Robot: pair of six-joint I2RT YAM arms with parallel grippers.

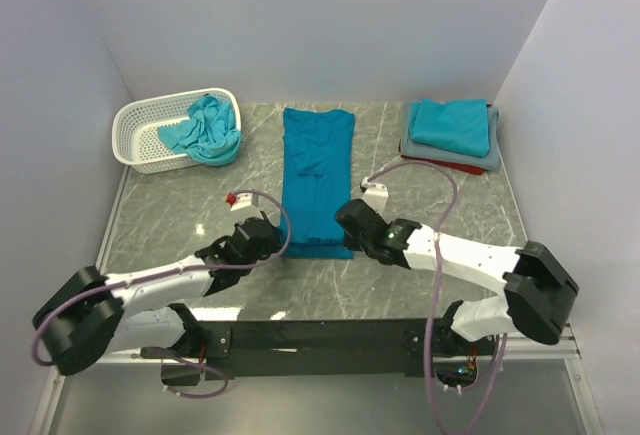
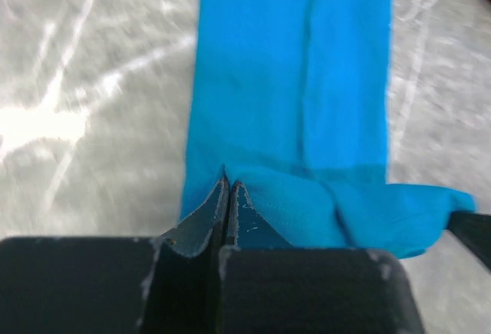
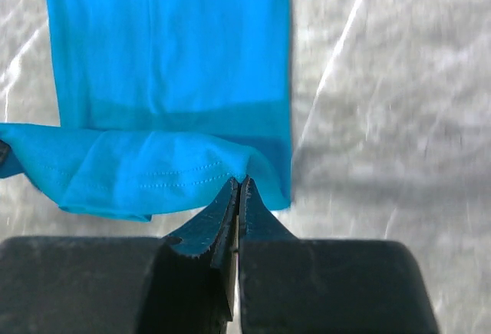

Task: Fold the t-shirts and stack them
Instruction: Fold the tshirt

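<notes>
Blue shirt [image 1: 318, 160] lay at the centre of the table [image 1: 170, 215], running near to far, sides already folded in to give 1 long narrow strip. Collar end far, hem end near.

Left gripper [image 2: 228, 186] pinched the near-left hem corner. Its jaws were pressed together on the cloth, and the wrist view showed fabric bunched at the tips. Right gripper [image 3: 238, 183] was likewise clamped on the near-right corner, hem stitching visible just beside its tips. The near edge of the strip was raised and curled over toward the far side. The rest lay flat on the table.

Progress: stack [image 1: 452, 130] at far right held folded shirts, teal on top, grey under it, a red edge at the bottom. At least 3; exact count not readable. Basket [image 1: 135, 120] at far left held crumpled turquoise shirts [image 1: 205, 130], number unclear.

Judgement: task partly done. The current shirt was mid-fold. Crosswise folding toward the collar and transfer to the stack remained, then the basket's contents.
</notes>
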